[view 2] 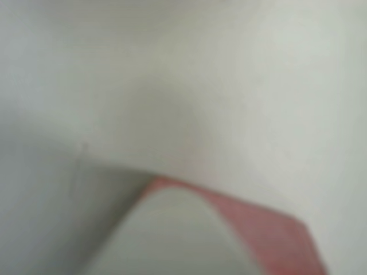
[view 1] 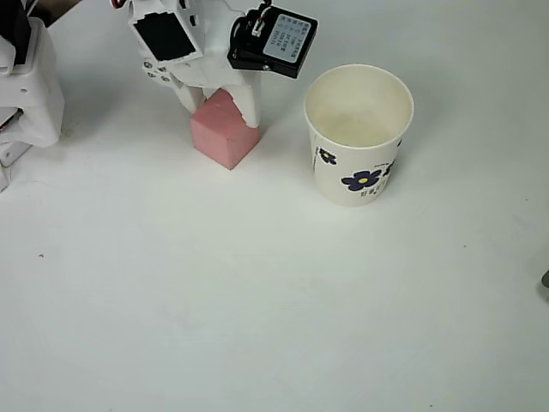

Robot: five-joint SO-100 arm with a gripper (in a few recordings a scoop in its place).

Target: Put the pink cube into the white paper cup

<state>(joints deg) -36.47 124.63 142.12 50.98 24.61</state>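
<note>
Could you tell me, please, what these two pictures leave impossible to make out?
- Overhead view: the gripper fingertips sit over the pink cube's far side, so actual contact is unclear.
- Overhead view: the arm is cut off by the top edge.
- Wrist view: everything is blurred; a pale out-of-focus shape covers most of the pink cube.
- Overhead view: the white paper cup's far side is hidden behind its own rim.

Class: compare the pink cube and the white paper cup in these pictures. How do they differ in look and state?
The pink cube is plain, solid and matte pink; the white paper cup is hollow, with blue flowers printed on it. The gripper sits over the cube; the cup stands free and empty. Both rest on the white table.
</note>
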